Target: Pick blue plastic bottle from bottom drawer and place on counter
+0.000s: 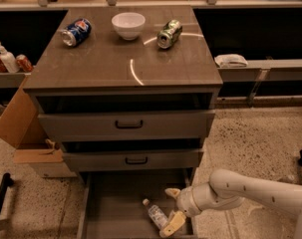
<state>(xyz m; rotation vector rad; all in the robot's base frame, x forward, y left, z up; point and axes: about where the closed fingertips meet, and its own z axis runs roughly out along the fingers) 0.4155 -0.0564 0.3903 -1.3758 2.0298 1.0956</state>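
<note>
Jaws wide apart, holding nothing; gripper sits low in the open bottom drawer, at the right side, one finger up near the drawer's back and one down by the front edge. Blue plastic bottle lies flat on the drawer floor, white cap pointing to 11 o'clock, base to 5 o'clock. Its base end is right at the lower finger; can't tell whether they touch. The upper finger is apart from the bottle, at about 1 o'clock from it. The white arm comes in from 3 o'clock, over the speckled floor. At 12 o'clock from the bottle are two shut drawer fronts with black bar handles, stacked. Above them is the counter, glossy with curved light streaks. On the counter: a blue soda can on its side at the back left, a white bowl at the back centre, a green can on its side just right of the bowl. A cardboard box is at 9 o'clock from the cabinet. A white pump bottle stands on the left shelf, and a white cloth lies on the right ledge.
</note>
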